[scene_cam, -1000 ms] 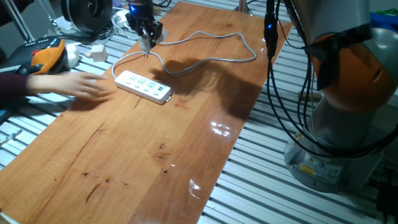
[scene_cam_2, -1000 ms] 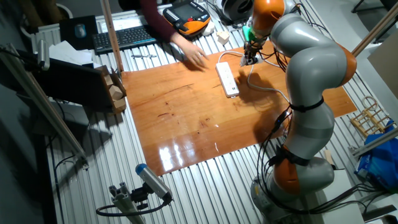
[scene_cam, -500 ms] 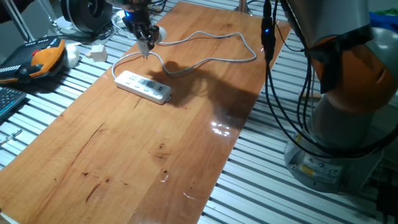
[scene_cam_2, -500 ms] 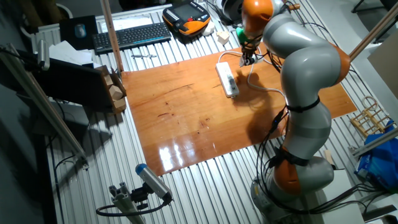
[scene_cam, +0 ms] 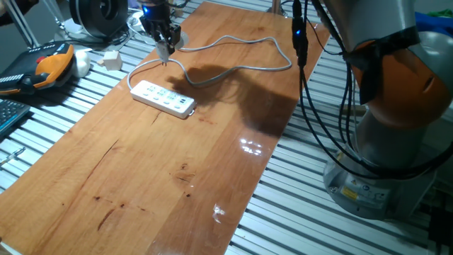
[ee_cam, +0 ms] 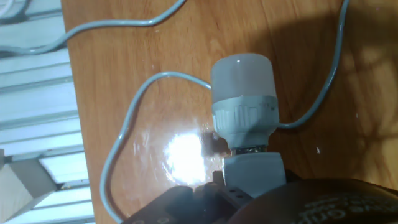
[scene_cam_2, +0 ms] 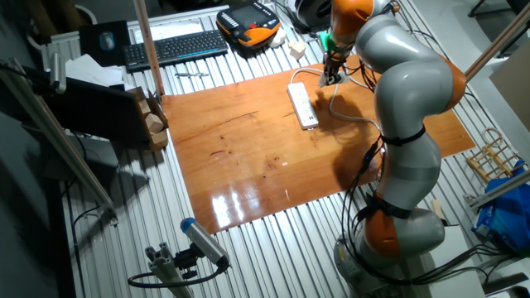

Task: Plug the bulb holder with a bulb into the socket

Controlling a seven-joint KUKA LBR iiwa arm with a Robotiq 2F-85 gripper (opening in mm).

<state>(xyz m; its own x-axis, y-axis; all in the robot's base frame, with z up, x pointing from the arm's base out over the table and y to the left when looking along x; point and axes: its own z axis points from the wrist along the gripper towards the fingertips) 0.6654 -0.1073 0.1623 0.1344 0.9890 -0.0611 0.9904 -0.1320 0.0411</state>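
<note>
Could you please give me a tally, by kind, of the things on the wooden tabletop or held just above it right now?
Power strip: 1, the socket
Grey cable: 1, the cable
Lamp piece: 1, the bulb holder with a bulb, held in the gripper
Total: 3

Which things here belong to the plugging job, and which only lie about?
For the job:
- bulb holder with a bulb, held in the claw
- socket

Lying about:
- keyboard
- orange-black pendant
- small white block
</note>
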